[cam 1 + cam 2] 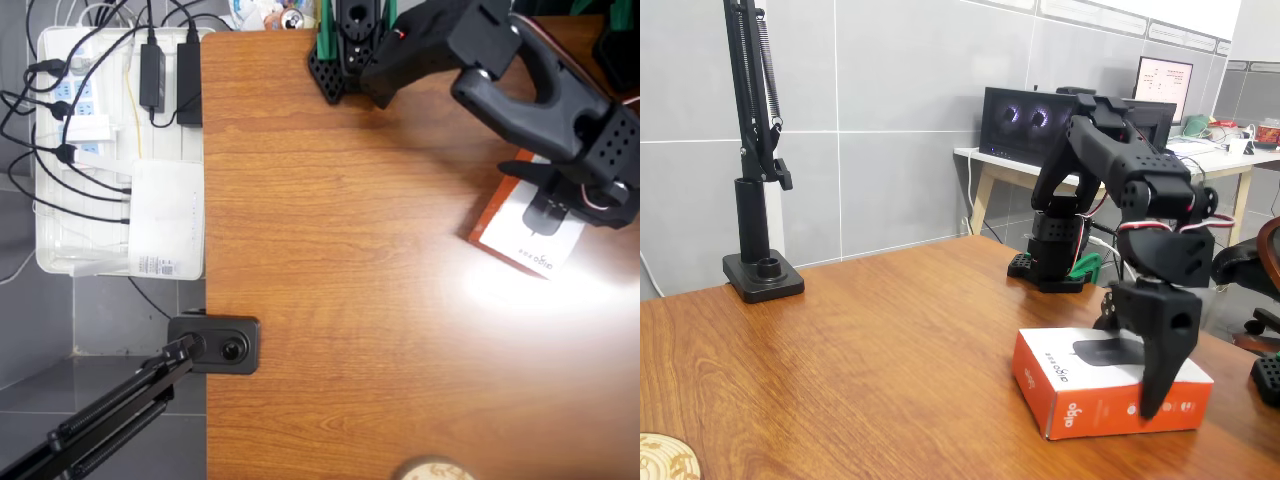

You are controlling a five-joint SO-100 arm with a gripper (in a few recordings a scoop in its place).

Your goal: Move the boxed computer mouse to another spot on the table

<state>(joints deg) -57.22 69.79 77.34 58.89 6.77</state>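
The boxed computer mouse (1110,385) lies flat on the table (870,350) at its near right. The hand (1140,385) straddles it, jaws spread over its sides, not visibly clamping. Best to close squarely, then lift level.

An office or computer lab is indicated. A glossy wooden desk (840,340) is set against grey tiled walls (900,110). Behind it, monitors (1025,122) are seen on a white workbench (985,158). Beside the desk, a white tray (60,255) of power strips (85,95) and cables is seen in the overhead view.
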